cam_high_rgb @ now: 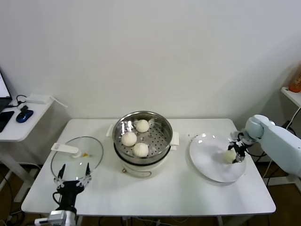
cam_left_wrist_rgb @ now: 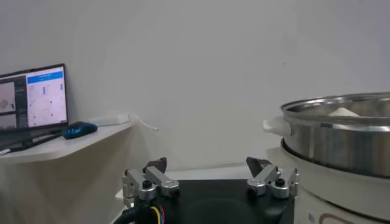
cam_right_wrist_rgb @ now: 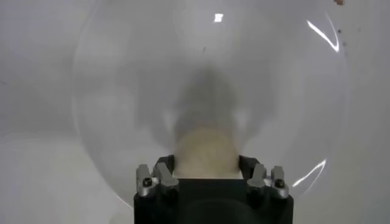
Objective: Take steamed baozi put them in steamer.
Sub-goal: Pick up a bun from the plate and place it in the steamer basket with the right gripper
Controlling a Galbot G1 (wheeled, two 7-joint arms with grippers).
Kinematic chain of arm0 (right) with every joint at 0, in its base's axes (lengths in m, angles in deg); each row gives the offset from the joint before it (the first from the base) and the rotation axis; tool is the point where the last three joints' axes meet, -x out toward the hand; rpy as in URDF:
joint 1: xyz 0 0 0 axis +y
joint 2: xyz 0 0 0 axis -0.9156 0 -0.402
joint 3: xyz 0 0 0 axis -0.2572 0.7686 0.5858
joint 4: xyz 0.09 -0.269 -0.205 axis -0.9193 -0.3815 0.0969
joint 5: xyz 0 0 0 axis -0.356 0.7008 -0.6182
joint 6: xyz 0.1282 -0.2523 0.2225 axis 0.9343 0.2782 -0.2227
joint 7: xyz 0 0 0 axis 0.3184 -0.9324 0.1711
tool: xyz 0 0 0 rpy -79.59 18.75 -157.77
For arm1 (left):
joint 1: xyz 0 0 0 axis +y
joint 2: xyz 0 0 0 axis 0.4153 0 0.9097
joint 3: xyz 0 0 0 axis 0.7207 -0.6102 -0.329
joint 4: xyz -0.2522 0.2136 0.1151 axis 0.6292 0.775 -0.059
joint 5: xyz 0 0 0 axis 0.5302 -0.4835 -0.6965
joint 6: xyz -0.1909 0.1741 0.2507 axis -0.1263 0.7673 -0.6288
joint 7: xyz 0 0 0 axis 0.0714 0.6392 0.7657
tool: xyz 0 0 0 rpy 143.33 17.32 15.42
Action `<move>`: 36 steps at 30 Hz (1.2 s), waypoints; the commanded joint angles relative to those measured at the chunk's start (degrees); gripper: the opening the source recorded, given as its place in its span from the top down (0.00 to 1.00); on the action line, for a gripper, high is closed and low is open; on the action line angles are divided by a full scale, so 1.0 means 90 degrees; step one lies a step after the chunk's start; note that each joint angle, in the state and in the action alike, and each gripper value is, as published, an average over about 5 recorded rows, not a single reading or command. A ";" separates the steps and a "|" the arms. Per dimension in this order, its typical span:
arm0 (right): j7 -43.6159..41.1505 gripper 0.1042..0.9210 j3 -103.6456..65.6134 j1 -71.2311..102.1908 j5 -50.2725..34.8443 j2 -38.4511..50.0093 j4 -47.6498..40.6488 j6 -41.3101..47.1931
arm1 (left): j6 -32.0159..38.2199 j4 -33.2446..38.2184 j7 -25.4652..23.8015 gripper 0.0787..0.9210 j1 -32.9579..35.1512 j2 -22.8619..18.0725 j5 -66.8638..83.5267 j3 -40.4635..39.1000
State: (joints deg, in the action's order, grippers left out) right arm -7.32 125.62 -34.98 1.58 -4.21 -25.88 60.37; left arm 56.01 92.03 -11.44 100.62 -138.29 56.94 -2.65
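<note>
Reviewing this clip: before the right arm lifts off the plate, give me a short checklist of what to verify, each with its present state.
1. Right pincer closed around the last baozi on the white plate: ok; in the right wrist view the fingers flank the bun on both sides.
2. Grip firm enough to lift: cannot tell.
3. Steamer uncovered: ok, the glass lid lies on the table to its left.
4. Room in the steamer: ok, three baozi sit toward its left side, with bare perforated floor to the right.
5. Left pincer out of the path: ok, open near the table's front edge by the lid.
</note>
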 commanded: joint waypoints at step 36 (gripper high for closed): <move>0.0882 0.29 0.4985 -0.5255 -0.6669 -0.2296 0.1967 0.1996 | 0.0017 0.0315 0.0068 0.12 -0.0219 -0.0234 -0.0153 -0.0312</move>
State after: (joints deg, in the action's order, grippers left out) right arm -1.82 164.43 -76.32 -47.27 -13.79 -9.41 75.65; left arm 56.29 94.17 -11.03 98.96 -140.30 56.40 -5.12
